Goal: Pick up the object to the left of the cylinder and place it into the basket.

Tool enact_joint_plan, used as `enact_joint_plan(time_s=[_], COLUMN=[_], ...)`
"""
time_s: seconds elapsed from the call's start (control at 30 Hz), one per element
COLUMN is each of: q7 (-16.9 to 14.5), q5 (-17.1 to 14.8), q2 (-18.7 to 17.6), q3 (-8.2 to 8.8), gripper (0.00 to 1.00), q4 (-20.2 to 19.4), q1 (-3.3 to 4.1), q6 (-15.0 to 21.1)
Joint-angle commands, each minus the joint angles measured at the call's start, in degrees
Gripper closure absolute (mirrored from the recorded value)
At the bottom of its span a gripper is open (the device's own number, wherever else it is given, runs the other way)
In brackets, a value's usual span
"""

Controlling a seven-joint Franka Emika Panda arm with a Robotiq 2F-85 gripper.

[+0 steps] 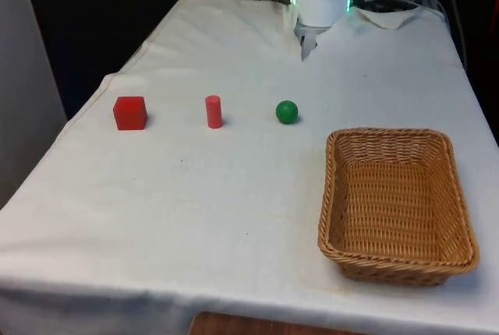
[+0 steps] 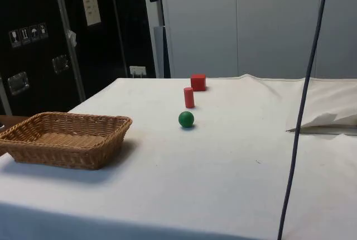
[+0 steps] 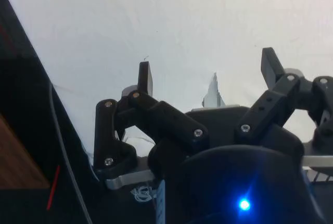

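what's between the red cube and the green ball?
The red cylinder stands upright between the red cube and the green ball, apart from both. The front view shows the row, and the side view shows it too.

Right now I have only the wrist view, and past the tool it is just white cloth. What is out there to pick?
Observer: Three small things stand in a row: a red cube, a red cylinder and a green ball.
Operator: Which one is left of the cylinder?
Observer: In the front view the cube is on the cylinder's left and the ball on its right, none of them touching.
Operator: And the basket?
Observer: The basket sits at the front view's right, nearer that camera than the row and apart from the ball.
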State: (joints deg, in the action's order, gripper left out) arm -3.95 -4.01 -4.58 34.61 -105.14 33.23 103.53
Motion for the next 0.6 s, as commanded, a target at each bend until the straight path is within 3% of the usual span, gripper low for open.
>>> enact_joint_plan(time_s=[0.0,0.27,0.3,0.33,0.57], q7=[0.00,1.43,0.63,1.95,3.78], q5=[0.00,1.43,0.52,2.01,4.18], q2=[0.00,1.89,1.09,2.41,4.01], q3=[-0.06,-1.09,-1.15,-1.55,-3.21], gripper=[0.00,0.00,0.00,0.00,0.00], q4=[-0.11,-3.78,-2.98,-4.81,-8.42], q1=[0.00,0.40,0.00,0.40,0.23], q6=[0.00,2.86,1.66,3.84,7.28])
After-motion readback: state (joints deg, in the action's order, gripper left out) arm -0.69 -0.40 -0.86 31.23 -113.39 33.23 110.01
